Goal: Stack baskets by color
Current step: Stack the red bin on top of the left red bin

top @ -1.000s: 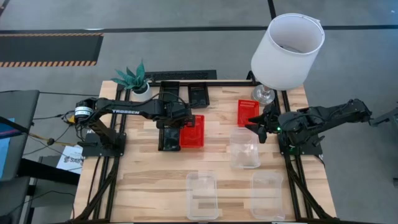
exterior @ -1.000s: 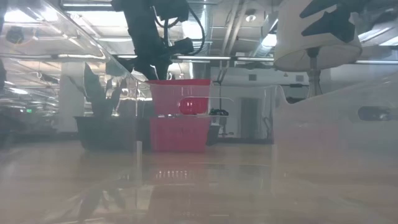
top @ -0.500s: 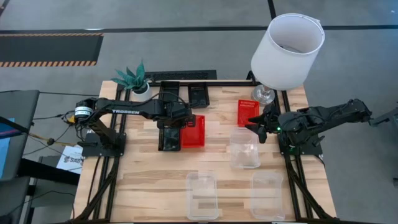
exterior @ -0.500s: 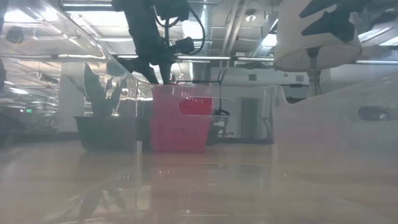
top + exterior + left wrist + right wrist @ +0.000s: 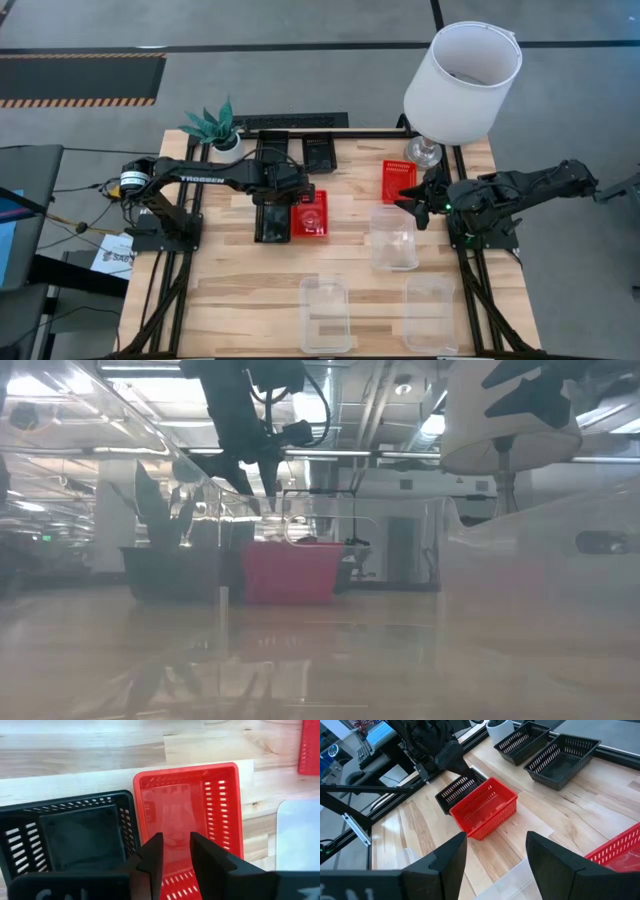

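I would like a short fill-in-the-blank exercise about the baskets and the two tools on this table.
1. The left tool hangs over a ____ basket.
2. Beside that basket, touching it, lies a ____ basket.
3. The clear baskets on the table number ____.
4. The right tool has its fingers ____.

Missing words: red; black; three; open

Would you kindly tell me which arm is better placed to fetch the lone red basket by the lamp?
Right, probably. Its open gripper sits just beside that red basket, while the left gripper is across the table, above another red basket next to a black basket.
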